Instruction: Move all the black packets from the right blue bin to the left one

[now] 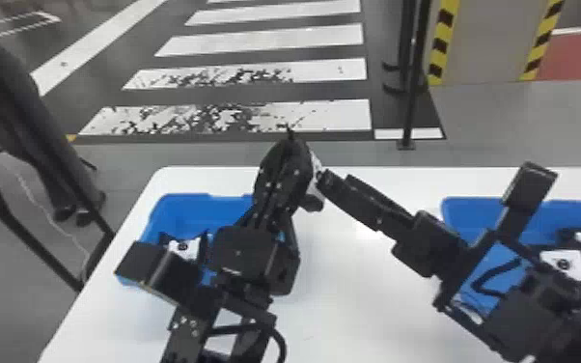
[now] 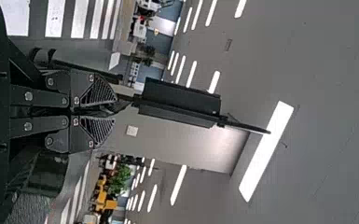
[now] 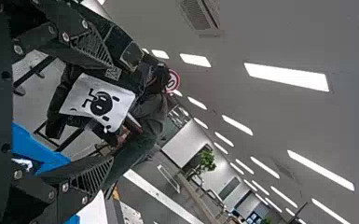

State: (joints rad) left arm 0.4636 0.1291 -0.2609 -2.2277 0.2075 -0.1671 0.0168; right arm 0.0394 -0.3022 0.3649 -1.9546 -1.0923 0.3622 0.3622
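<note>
A white-labelled black packet (image 3: 100, 100) hangs at the meeting point of two machine arms above a white bench (image 1: 347, 289), between the left blue bin (image 1: 193, 202) and the right blue bin (image 1: 473, 207). The left hand (image 2: 114, 108) is nearly closed, apparently pinching the packet; the right hand (image 3: 111, 113) gapes wide around the labelled side, and whether either of its fingers touches cannot be told. The chief risk looks to be a snag: should the right hand back away at a slant, a finger could catch the wrapping and tug it askew in what seems a narrow grip. A dark corner juts past the left hand's tips, and a weak pinch on slick film could let the load slide onto the bench or over its far edge. With the arms this close, turning the left one first might knock fingers together. The left bin sits by the bench's left edge, another packet (image 1: 183, 248) inside, so a release too far outward could strike the rim or send the load floorward. The right bin stands toward the bench's right side, at least two labelled packets (image 1: 564, 263) within, the right arm reaching across its near side. Between the bins, a broad stretch of bench offers the right arm room to withdraw; the left has only a short swing to its bin.
</note>
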